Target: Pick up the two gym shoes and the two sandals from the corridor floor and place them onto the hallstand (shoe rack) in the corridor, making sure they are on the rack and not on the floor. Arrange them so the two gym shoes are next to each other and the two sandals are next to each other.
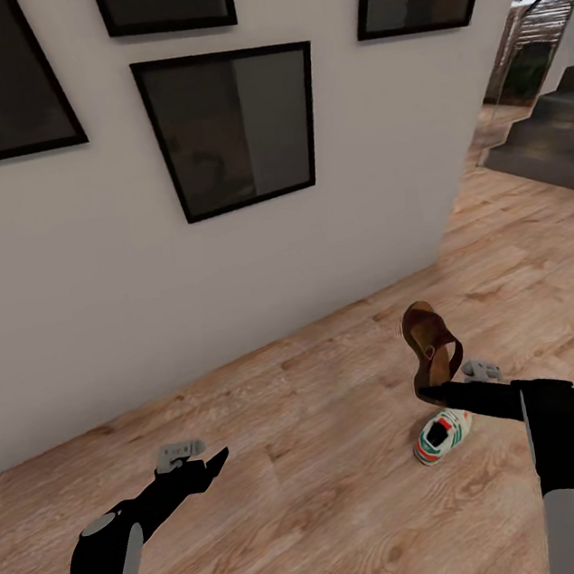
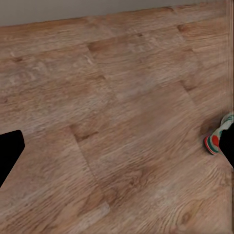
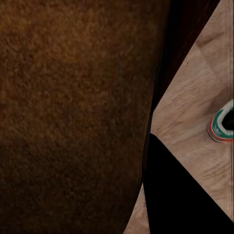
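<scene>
- The head view takes in both arms, a white wall (image 1: pixel 95 286) hung with dark, black-framed pictures (image 1: pixel 233 130), and grey stairs (image 1: pixel 549 136) off to the right; the wrist views show neither wall pictures nor stairs.
- The right pincer (image 1: pixel 430 392) is clenched on a sandal (image 1: pixel 430 344), which it holds up off the floor (image 1: pixel 335 499), standing nearly on end with its toe upward.
- In the right wrist view the sandal (image 3: pixel 73 112) is a broad, grainy, reddish-brown leather surface pressed against a black finger (image 3: pixel 180 195).
- In the head view the sandal shows a curved sole and a wide dark strap with a small cutout.
- A gym shoe (image 1: pixel 442 437) lies on the floor just below the right pincer and the sandal, apart from both; it is white with green stripes and red-orange trim.
- A small part of the gym shoe (image 3: pixel 222 124) shows at the edge of the right wrist view, and its striped end (image 2: pixel 217 139) at the edge of the left wrist view, partly hidden by a black finger.
- The left pincer (image 1: pixel 207 467) hangs above bare planks, well apart from the shoe; it grasps nothing, its black fingers (image 2: pixel 9 153) set wide at the two edges of the left wrist view.
- The floor (image 2: pixel 117 122) is light brown planking with marked wood grain.
</scene>
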{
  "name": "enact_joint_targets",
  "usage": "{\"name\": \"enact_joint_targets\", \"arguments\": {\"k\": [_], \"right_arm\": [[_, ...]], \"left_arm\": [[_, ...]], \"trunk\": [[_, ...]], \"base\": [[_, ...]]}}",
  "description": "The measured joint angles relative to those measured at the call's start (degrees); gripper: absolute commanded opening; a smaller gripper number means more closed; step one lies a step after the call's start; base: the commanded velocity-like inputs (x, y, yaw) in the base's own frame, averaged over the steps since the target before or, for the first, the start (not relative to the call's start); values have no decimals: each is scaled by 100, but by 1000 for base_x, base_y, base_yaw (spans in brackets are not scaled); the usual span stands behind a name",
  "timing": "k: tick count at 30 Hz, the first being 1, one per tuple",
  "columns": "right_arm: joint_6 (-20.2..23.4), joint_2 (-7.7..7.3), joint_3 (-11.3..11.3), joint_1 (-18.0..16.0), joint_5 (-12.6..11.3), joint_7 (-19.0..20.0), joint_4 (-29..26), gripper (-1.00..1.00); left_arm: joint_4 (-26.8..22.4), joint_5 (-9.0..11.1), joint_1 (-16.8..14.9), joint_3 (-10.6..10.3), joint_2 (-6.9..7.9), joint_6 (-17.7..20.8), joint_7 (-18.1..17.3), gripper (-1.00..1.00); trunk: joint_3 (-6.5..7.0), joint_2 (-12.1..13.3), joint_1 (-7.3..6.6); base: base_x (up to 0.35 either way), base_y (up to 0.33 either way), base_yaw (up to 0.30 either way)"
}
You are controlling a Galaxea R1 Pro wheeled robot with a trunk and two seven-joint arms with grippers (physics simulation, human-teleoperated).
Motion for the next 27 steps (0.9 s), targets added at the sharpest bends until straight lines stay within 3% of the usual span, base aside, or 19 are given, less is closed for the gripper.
{"name": "enact_joint_targets", "arguments": {"k": [17, 27], "right_arm": [[-1, 0, 0, 0, 1, 3, 1, -100], [3, 0, 0, 0, -12, 3, 0, -100]], "left_arm": [[0, 0, 0, 0, 0, 0, 7, 100], [0, 1, 0, 0, 0, 0, 7, 100]], "trunk": [[64, 0, 0], [99, 0, 0]], "base": [[13, 17, -300], [217, 183, -294]]}}
